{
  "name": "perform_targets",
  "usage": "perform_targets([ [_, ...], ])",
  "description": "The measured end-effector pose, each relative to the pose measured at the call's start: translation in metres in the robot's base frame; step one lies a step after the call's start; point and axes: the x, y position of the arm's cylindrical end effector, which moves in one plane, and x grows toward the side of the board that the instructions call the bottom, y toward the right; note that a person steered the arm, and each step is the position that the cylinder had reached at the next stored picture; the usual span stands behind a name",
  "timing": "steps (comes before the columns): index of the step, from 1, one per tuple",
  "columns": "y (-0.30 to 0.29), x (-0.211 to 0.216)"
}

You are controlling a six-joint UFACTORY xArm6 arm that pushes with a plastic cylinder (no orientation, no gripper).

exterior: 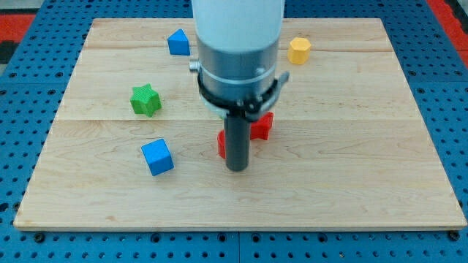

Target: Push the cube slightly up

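A blue cube [157, 156] lies on the wooden board [351, 175] at the lower left of centre. My tip [237, 168] rests on the board to the cube's right, about a hundred pixels away and slightly lower in the view, not touching it. The dark rod hides part of a red block [262, 126] that sits right behind it, with a red edge also showing on the rod's left side.
A green star-shaped block [145, 100] lies above the cube. A second blue block [178, 42] sits near the top edge, left of the arm. A yellow block [298, 50] sits at the top right. The arm's white and grey body [238, 51] covers the top centre.
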Motion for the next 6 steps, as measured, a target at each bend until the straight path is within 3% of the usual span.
perform_targets([
  [1, 0.001, 0.011],
  [2, -0.033, 0.066],
  [3, -0.107, 0.046],
  [4, -0.109, -0.007],
  [5, -0.101, 0.033],
  [6, -0.137, 0.029],
])
